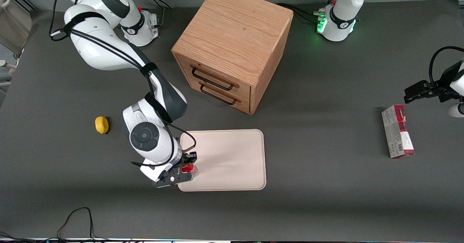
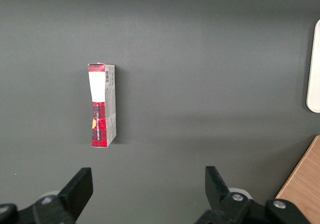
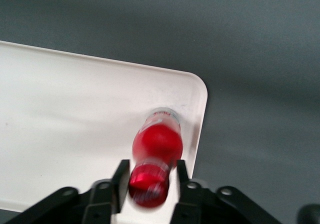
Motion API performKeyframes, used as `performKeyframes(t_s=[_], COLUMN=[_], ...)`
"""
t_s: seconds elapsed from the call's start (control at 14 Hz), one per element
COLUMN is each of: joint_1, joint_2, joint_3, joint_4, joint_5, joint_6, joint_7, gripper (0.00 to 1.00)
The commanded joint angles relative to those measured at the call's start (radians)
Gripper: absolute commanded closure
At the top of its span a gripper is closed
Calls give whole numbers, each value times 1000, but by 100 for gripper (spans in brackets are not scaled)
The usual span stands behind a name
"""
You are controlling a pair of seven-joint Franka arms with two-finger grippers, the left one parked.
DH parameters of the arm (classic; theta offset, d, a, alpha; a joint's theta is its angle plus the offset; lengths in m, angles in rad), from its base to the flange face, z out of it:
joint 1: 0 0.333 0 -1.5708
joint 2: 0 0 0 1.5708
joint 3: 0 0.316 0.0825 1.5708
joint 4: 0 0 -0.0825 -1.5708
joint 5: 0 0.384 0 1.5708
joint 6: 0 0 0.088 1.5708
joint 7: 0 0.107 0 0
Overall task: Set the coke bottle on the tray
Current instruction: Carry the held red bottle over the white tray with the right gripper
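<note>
Tool [image 3: 149,176] opening around coke bottle [image 3: 156,146] (base half hidden) above tray [image 3: 75,114] corner.

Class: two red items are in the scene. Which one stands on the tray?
The bottle, being let go by the tool at the tray's corner. The carton lies on the table toward the parked arm's end.

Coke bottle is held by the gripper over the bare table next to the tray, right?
Not quite. The gripper is letting go of the coke bottle, which stands on the tray, near a corner and inside its rim, not over bare table. The right wrist view shows it.
</note>
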Motion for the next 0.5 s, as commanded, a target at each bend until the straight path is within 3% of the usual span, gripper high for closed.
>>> performKeyframes(t_s=[0.0,0.14,0.43], joint_1=[-18,-30,-87], joint_2=[-28,-63,-310], joint_3=[10,12,-54], joint_4=[-8,-11,-221], joint_5=[-18,0,202], joint_6=[3,-14,-86], joint_7=[15,13,-8], gripper=[0,0,0])
